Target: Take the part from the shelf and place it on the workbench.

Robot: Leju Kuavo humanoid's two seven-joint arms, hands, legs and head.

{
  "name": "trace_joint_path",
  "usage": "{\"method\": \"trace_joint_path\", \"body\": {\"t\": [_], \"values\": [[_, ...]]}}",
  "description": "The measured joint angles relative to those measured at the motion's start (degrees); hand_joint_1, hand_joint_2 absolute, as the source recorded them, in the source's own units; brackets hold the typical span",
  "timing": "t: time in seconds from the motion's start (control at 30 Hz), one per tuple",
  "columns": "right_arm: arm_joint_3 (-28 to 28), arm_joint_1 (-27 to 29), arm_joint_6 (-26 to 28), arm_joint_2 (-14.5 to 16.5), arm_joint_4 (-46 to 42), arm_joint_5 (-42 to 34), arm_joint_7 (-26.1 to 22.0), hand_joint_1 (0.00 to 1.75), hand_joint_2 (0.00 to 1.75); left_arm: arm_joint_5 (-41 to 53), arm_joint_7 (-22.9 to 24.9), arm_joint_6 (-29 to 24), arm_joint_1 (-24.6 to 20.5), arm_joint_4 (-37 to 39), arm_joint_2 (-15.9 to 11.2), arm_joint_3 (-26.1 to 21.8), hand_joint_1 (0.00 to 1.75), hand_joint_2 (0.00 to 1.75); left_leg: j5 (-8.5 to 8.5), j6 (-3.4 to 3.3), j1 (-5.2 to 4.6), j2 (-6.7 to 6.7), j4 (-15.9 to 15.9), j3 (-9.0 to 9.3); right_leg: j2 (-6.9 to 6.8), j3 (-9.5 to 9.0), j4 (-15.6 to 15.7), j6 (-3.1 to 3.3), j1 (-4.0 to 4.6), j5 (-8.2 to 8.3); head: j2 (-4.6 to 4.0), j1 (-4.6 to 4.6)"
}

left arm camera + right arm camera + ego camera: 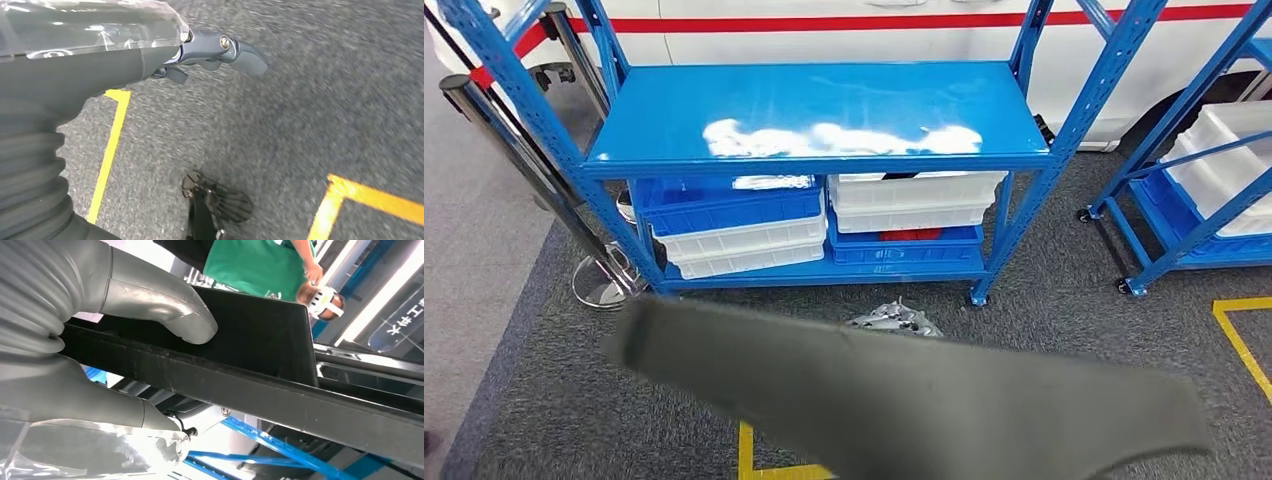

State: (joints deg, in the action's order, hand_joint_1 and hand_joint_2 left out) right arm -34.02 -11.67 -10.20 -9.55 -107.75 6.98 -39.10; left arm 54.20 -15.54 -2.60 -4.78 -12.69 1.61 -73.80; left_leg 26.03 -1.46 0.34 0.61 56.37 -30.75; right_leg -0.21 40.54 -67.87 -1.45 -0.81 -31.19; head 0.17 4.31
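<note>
1. Head view: looking down at a blue shelf [824,110] with a bare, glossy top deck. Below it, blue and white bins [744,225] stacked on the lower level, something red poking out between 2 of them on the right. Second blue shelf [1194,190] off to the right with white bins in it. Dark grey part [904,390], long, flat and blurry, stretched across the bottom of the picture, so already off the shelf and over the grey carpet [1064,280]. Right hand [894,318] just peeking above the part's far edge as a silvery lump; can't make out the fingers from here. Yellow tape lines on the floor, chrome barrier posts [514,150] at left, white vehicle with a red stripe behind the shelf.

2. Left wrist view: left hand [220,52] hanging over the carpet, holding nothing. Fingers [247,57] loosely bent and slightly apart, nothing between them. Yellow tape [107,155] on the floor underneath. Pretty motion-blurred overall.

3. Right wrist view: right hand gripping the part [240,375] along its edge. Thick grey thumb [165,310] pressed flat on 1 face of the black panel, fingers [100,405] wrapped under the other side, so a proper clamp. Person in a green shirt [255,265] standing behind, plus blue shelf bars [280,450] nearby.
</note>
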Motion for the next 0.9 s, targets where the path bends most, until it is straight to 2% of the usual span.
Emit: {"method": "trace_joint_path", "body": {"t": [0.03, 0.07, 0.1, 0.13, 0.17, 0.23, 0.27, 0.3, 0.37, 0.4, 0.43, 0.5, 0.53, 0.57, 0.6, 0.63, 0.67, 0.7, 0.73, 0.77, 0.8, 0.9], "values": [[0.04, 0.01, 0.04, -0.15, 0.00, -0.01, 0.00, 1.75, 1.75, 0.06, -0.01, 0.01, 0.02, -0.01, -0.02, -0.03, 0.00, 1.75, -0.66, -0.07, -0.10, 0.01, 0.13, -0.98, 0.00, 0.37, -3.37, -0.11, -0.01, -1.65, 0.00, 0.00], [0.06, 0.02, 0.11, -0.29, 0.00, -0.02, 0.00, 1.75, 1.75, 0.18, -0.05, 0.05, 0.04, -0.01, -0.03, -0.05, 0.00, 1.75, -1.30, -0.04, -0.19, 0.02, 0.32, -1.98, 0.00, 0.18, -5.65, -0.16, -0.01, -1.83, 0.00, 0.00], [0.07, 0.02, 0.24, -0.43, 0.00, -0.04, 0.00, 1.75, 1.75, 0.37, -0.15, 0.15, 0.04, -0.01, -0.03, -0.05, 0.00, 1.75, -1.88, 0.01, -0.26, 0.02, 0.57, -2.99, 0.00, -0.77, -6.25, -0.13, 0.00, -0.76, 0.00, 0.00], [0.08, 0.02, 0.46, -0.56, -0.01, -0.08, 0.00, 1.75, 1.75, 0.58, -0.31, 0.30, 0.03, -0.01, -0.03, -0.04, 0.00, 1.75, -2.44, 0.10, -0.31, 0.01, 0.84, -3.96, 0.00, -2.60, -4.97, 0.01, 0.03, 0.88, 0.00, 0.00], [0.08, 0.00, 0.76, -0.69, -0.05, -0.16, 0.00, 1.75, 1.75, 0.77, -0.50, 0.52, 0.01, -0.01, -0.03, -0.03, 0.00, 1.75, -2.95, 0.23, -0.34, 0.00, 1.14, -4.80, 0.00, -5.29, -1.90, 0.26, 0.07, 2.10, 0.00, 0.00], [0.07, -0.01, 1.38, -1.01, -0.42, -0.32, 0.00, 1.75, 1.75, 1.10, -0.92, 0.98, -0.04, -0.01, -0.04, 0.02, 0.00, 1.75, -3.91, 0.65, -0.48, -0.06, 1.55, -6.01, 0.03, -10.82, 5.96, 0.92, 0.39, 1.73, 0.00, 0.01], [0.07, 0.00, 1.65, -1.20, -0.69, -0.37, 0.00, 1.75, 1.75, 1.26, -1.09, 1.16, -0.06, -0.01, -0.04, 0.05, 0.00, 1.75, -4.41, 0.92, -0.50, -0.07, 1.58, -6.28, 0.05, -12.42, 8.70, 1.22, 0.58, 1.08, 0.00, 0.01], [0.06, 0.08, 1.91, -1.42, -0.98, -0.37, 0.00, 1.75, 1.75, 1.40, -1.25, 1.30, -0.06, -0.01, -0.05, 0.08, 0.00, 1.75, -4.97, 1.23, -0.50, -0.08, 1.43, -6.44, 0.08, -12.96, 10.12, 1.52, 0.79, 0.69, 0.00, 0.01], [0.05, 0.48, 2.46, -1.86, -1.50, -0.24, 0.00, 1.75, 1.75, 1.61, -1.40, 1.44, -0.02, -0.01, -0.11, 0.15, 0.00, 1.75, -5.57, 1.88, -0.47, -0.16, 1.15, -6.75, -0.03, -12.31, 10.69, 2.29, 0.63, 1.70, 0.00, 0.01], [0.04, 0.75, 2.75, -2.07, -1.79, -0.12, 0.00, 1.75, 1.75, 1.70, -1.44, 1.50, 0.03, 0.00, -0.15, 0.18, 0.00, 1.75, -4.59, 2.20, -0.43, -0.24, 1.75, -7.21, -0.15, -11.81, 10.86, 2.81, 0.48, 2.34, 0.00, 0.01], [0.03, 1.06, 2.98, -2.24, -2.08, -0.03, 0.00, 1.75, 1.75, 1.78, -1.44, 1.59, 0.07, 0.01, -0.18, 0.21, 0.00, 1.75, -2.56, 2.49, -0.36, -0.31, 3.39, -7.88, -0.27, -11.21, 11.05, 3.25, 0.29, 3.05, 0.00, 0.01], [0.00, 1.64, 3.26, -2.54, -2.61, 0.06, 0.00, 1.75, 1.75, 1.89, -1.42, 1.75, 0.07, 0.02, -0.19, 0.25, 0.00, 1.75, 3.38, 2.98, -0.04, -0.33, 10.01, -9.65, -0.38, -9.73, 11.05, 3.72, 0.28, 4.31, 0.00, 0.02], [-0.03, 1.92, 3.31, -2.72, -2.78, 0.03, 0.00, 1.75, 1.75, 1.91, -1.42, 1.81, 0.04, 0.02, -0.19, 0.25, 0.00, 1.75, 5.44, 3.20, 0.08, -0.32, 13.81, -10.30, -0.39, -8.93, 10.99, 3.71, 0.31, 4.91, 0.00, 0.02], [-0.09, 2.17, 3.38, -2.93, -2.89, -0.04, 0.00, 1.75, 1.75, 1.91, -1.44, 1.84, 0.00, 0.01, -0.19, 0.25, 0.00, 1.75, 6.17, 3.37, 0.18, -0.32, 16.62, -10.40, -0.40, -8.11, 10.90, 3.66, 0.32, 5.50, 0.00, 0.02], [-0.15, 2.37, 3.49, -3.17, -2.96, -0.14, 0.00, 1.75, 1.75, 1.91, -1.49, 1.86, -0.02, 0.01, -0.20, 0.25, 0.00, 1.75, 5.57, 3.48, 0.25, -0.32, 17.68, -9.68, -0.41, -7.30, 10.79, 3.56, 0.32, 6.05, 0.00, 0.02], [-0.20, 2.51, 3.64, -3.40, -3.03, -0.26, 0.00, 1.75, 1.75, 1.91, -1.55, 1.90, -0.04, 0.00, -0.20, 0.26, 0.00, 1.75, 4.10, 3.51, 0.31, -0.32, 16.61, -7.98, -0.41, -6.56, 10.67, 3.43, 0.31, 6.55, 0.00, 0.02], [-0.23, 2.59, 3.83, -3.60, -3.15, -0.38, 0.00, 1.75, 1.75, 1.92, -1.63, 1.94, -0.07, -0.01, -0.21, 0.26, 0.00, 1.75, 2.52, 3.43, 0.35, -0.33, 13.49, -5.27, -0.39, -5.94, 10.52, 3.26, 0.30, 6.98, 0.00, 0.02], [-0.25, 2.62, 3.98, -3.74, -3.26, -0.47, 0.00, 1.75, 1.75, 1.95, -1.71, 1.97, -0.16, -0.01, -0.23, 0.27, 0.00, 1.75, 1.88, 3.25, 0.32, -0.36, 9.05, -2.01, -0.38, -5.43, 10.38, 3.04, 0.34, 7.37, 0.00, 0.02], [-0.25, 2.62, 4.09, -3.83, -3.35, -0.53, 0.00, 1.75, 1.75, 1.97, -1.76, 1.98, -0.24, -0.01, -0.25, 0.28, 0.00, 1.75, 1.78, 3.07, 0.27, -0.39, 5.21, 0.68, -0.37, -5.09, 10.28, 2.86, 0.38, 7.64, 0.00, 0.02], [-0.25, 2.62, 4.15, -3.88, -3.40, -0.57, 0.00, 1.75, 1.75, 1.99, -1.80, 1.99, -0.32, -0.01, -0.26, 0.29, 0.00, 1.75, 2.12, 2.91, 0.22, -0.42, 2.44, 2.56, -0.37, -4.91, 10.21, 2.72, 0.43, 7.81, 0.00, 0.02], [-0.25, 2.62, 4.16, -3.90, -3.41, -0.58, 0.00, 1.75, 1.75, 1.99, -1.81, 1.99, -0.37, -0.01, -0.27, 0.30, 0.00, 1.75, 2.61, 2.82, 0.17, -0.43, 1.10, 3.42, -0.37, -4.81, 10.19, 2.63, 0.47, 7.89, 0.00, 0.02], [-0.25, 2.60, 4.16, -3.91, -3.45, -0.58, 0.00, 1.75, 1.75, 1.99, -1.81, 1.99, -0.38, -0.01, -0.30, 0.30, 0.00, 1.75, 2.69, 2.79, 0.12, -0.45, 0.75, 3.68, -0.38, -4.79, 10.18, 2.59, 0.49, 7.93, 0.00, 0.02]]}}
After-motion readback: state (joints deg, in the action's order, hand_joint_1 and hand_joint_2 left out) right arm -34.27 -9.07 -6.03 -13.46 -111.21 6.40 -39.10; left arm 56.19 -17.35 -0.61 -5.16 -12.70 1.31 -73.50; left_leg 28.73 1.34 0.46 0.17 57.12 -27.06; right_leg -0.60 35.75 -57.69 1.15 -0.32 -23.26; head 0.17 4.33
